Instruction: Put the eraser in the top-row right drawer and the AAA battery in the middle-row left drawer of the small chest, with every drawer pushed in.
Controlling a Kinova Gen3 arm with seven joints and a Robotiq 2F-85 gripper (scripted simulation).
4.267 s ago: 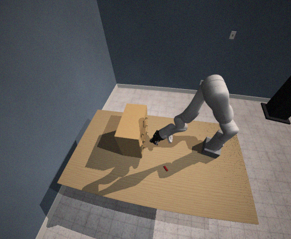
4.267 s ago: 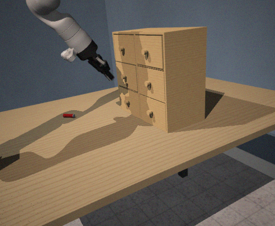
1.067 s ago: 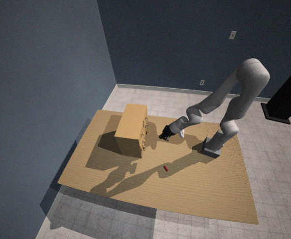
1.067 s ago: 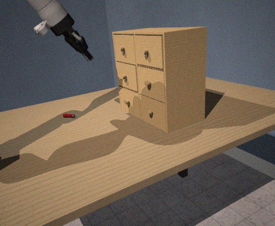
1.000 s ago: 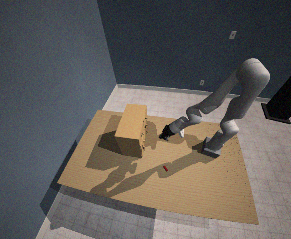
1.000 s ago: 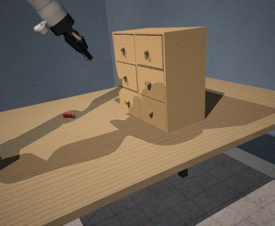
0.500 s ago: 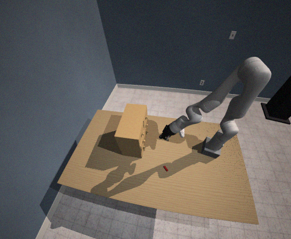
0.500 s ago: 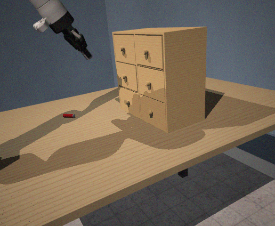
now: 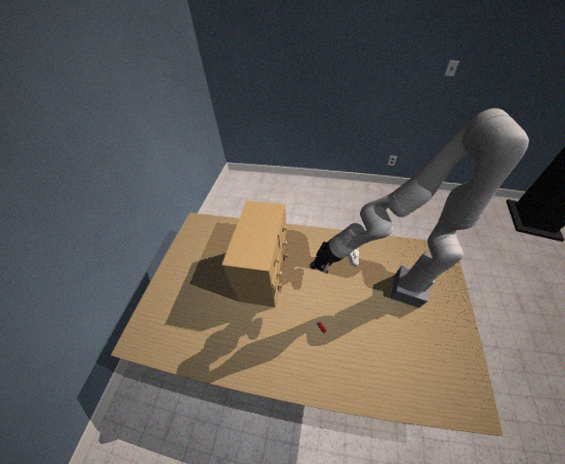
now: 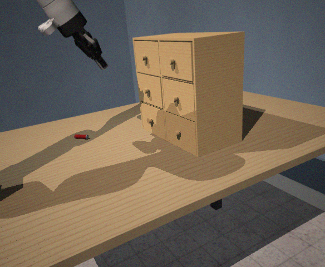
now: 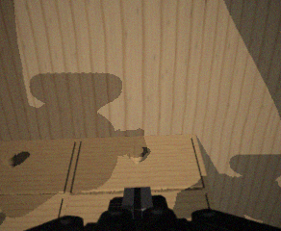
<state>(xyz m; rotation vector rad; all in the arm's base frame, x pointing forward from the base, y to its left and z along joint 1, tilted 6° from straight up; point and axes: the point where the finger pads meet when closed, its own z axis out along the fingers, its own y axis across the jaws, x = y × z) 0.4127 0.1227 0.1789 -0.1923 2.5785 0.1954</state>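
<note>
The small chest (image 9: pixel 255 234) (image 10: pixel 218 92) (image 11: pixel 169 173) stands upright on the table. Its top-row right drawer (image 10: pixel 182 52) and middle-row left drawer (image 10: pixel 154 82) look pushed in, as do the other drawers. A red cylinder with a grey end (image 9: pixel 321 327) (image 10: pixel 80 136), which looks like the AAA battery, lies on its side on the table in front of the chest. I see no eraser in any view; whether it is inside a drawer cannot be seen. My gripper (image 9: pixel 316 268) (image 10: pixel 103 65) (image 11: pixel 138 205) is shut and empty, in the air before the chest's front, clear of the knobs.
The wooden table (image 9: pixel 372 374) (image 10: pixel 79 230) carries the chest and the arm's base (image 9: pixel 410 290). Round knobs stick out from the drawer fronts. Shadows of the arm fall across the table and lower drawers. A blue wall (image 9: pixel 98 150) stands behind the chest.
</note>
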